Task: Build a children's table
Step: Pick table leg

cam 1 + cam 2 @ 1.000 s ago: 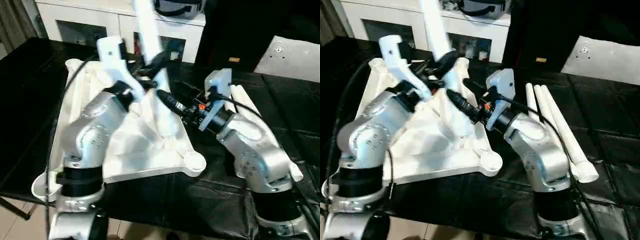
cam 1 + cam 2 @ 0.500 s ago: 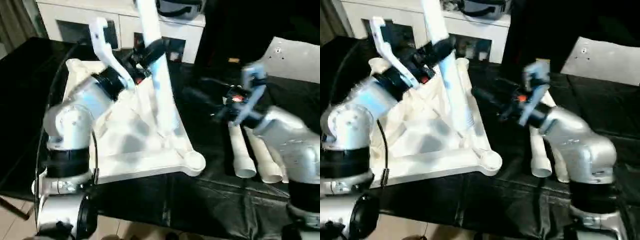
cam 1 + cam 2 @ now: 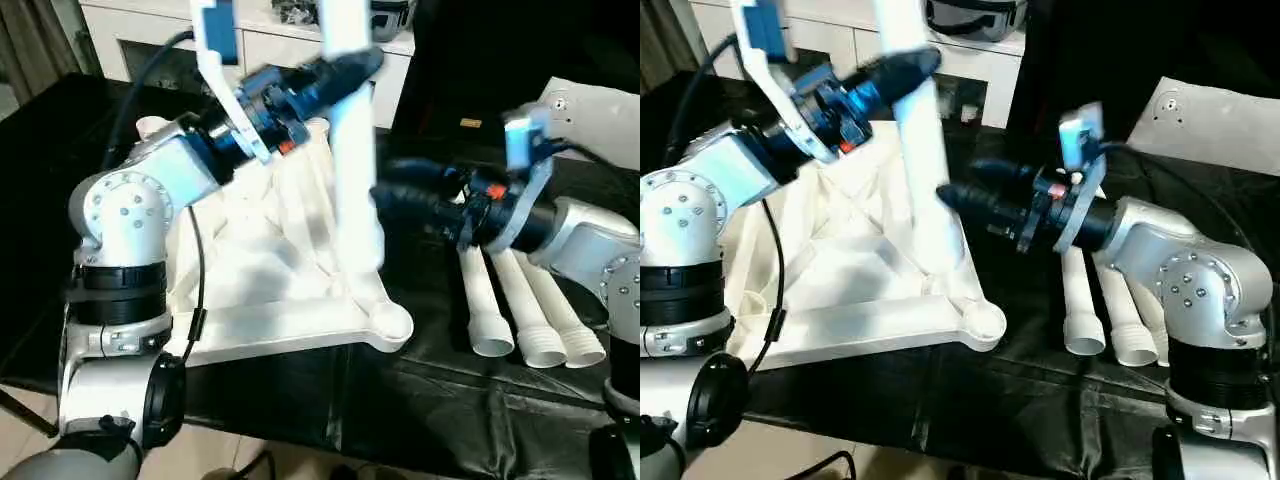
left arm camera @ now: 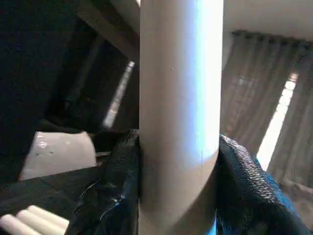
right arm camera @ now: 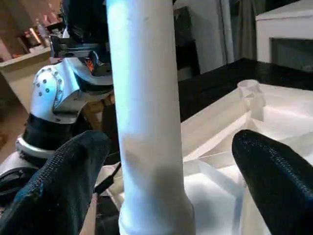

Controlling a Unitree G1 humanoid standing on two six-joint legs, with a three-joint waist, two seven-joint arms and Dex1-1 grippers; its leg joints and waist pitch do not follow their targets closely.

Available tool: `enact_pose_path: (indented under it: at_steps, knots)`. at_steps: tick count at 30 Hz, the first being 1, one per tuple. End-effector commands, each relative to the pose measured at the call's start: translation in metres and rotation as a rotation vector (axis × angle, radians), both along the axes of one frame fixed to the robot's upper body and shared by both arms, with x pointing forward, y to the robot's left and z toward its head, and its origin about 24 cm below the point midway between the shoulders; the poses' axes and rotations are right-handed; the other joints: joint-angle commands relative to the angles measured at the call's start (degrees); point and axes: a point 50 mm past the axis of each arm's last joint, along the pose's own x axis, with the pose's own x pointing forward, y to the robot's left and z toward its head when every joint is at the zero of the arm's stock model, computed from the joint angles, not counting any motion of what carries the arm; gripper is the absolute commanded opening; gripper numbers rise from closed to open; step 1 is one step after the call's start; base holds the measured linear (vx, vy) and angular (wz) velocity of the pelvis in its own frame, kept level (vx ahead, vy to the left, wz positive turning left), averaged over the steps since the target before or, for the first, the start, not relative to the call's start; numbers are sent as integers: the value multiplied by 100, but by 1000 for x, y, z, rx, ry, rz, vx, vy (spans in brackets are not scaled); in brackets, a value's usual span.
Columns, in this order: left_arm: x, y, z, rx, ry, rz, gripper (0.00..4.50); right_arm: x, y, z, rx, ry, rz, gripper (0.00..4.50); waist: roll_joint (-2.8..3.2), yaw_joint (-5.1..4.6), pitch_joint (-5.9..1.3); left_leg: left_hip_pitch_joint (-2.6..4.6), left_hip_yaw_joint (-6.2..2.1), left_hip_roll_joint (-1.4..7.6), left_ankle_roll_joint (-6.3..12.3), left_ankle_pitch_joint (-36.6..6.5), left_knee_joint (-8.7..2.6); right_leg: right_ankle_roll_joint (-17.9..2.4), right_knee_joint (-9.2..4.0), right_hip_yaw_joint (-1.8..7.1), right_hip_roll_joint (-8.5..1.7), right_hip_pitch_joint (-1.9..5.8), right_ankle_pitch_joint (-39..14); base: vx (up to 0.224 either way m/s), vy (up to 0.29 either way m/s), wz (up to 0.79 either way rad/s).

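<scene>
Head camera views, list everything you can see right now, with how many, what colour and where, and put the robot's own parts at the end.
tabletop: one, white, ribbed underside up, on the black table, left of centre.
held leg: one, white, standing upright over the tabletop's right side, gripped near its top by the left tool.
loose legs: three, white, lying side by side on the black cover right of the tabletop.
black table: one, black crinkled cover, under everything.
cabinet: one, white, behind the table.
flat panel: one, white, far right at the back.
left tool: one, black, shut on the held leg.
right tool: one, black, open, fingers either side of the held leg.
</scene>
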Motion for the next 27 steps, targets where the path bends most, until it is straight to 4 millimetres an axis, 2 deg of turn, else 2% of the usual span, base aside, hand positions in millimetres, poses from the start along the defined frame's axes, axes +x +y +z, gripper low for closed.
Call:
enact_pose_path:
  at_steps: [1, 3, 4, 5, 10, 11, 12, 20, 21, 27]
  knots:
    - [-5, -6, 8, 11, -36, -61, 180, -2, 4, 7, -18, -20, 39, 432, -25, 27, -431, -33, 37, 175, 286, 26, -375, -382, -443, 238, -376, 457, -2158, 0, 0, 0]
    - [-5, -8, 8, 23, -37, -77, 180, -1, 5, 6, -30, -18, 45, 410, -44, 23, -432, -40, 42, 173, 264, 19, -374, -368, -447, 239, -378, 459, -2176, 0, 0, 0]
    - [-6, -9, 8, 30, -39, -87, 180, -1, 6, 5, -36, -15, 49, 400, -73, 20, -433, -48, 44, 176, 262, 31, -373, -359, -445, 242, -378, 463, -2165, 0, 0, 0]
    - [-6, -9, 7, 32, -40, -90, 180, -1, 6, 5, -37, -14, 50, 387, -56, 33, -433, -42, 40, 179, 250, 33, -375, -346, -439, 244, -384, 459, -2188, 0, 0, 0]
    - [-9, -14, 10, 33, -55, -131, 180, -3, 10, 1, -79, -12, 83, 343, -91, 30, -436, -49, 36, 185, 229, 61, -374, -365, -428, 242, -382, 465, -2087, 0, 0, 0]
    - [-10, -15, 10, 35, -58, -137, 180, -4, 11, 1, -81, -11, 87, 331, -70, 37, -434, -46, 35, 185, 218, 48, -376, -363, -429, 245, -389, 463, -2114, 0, 0, 0]
    - [-11, -16, 11, 38, -64, -153, 180, -4, 12, 0, -89, -8, 96, 324, -101, 37, -434, -48, 43, 179, 222, 35, -371, -341, -442, 246, -385, 462, -2154, 0, 0, 0]
    - [-13, -22, 12, 49, -83, -198, 180, -4, 17, -5, -114, -5, 126, 259, -103, 45, -431, -46, 37, 187, 213, 37, -374, -319, -438, 242, -385, 458, -2179, 0, 0, 0]
    - [-14, -23, 12, 49, -85, -201, 180, -4, 18, -5, -116, -6, 131, 237, -102, 47, -433, -54, 36, 184, 207, 44, -373, -309, -436, 242, -386, 465, -2188, 0, 0, 0]
    - [-17, -27, 13, 50, -103, -229, 180, -5, 21, -11, -126, 1, 144, 201, -126, 53, -435, -56, 39, 184, 202, 61, -371, -268, -440, 243, -388, 461, -2231, 0, 0, 0]
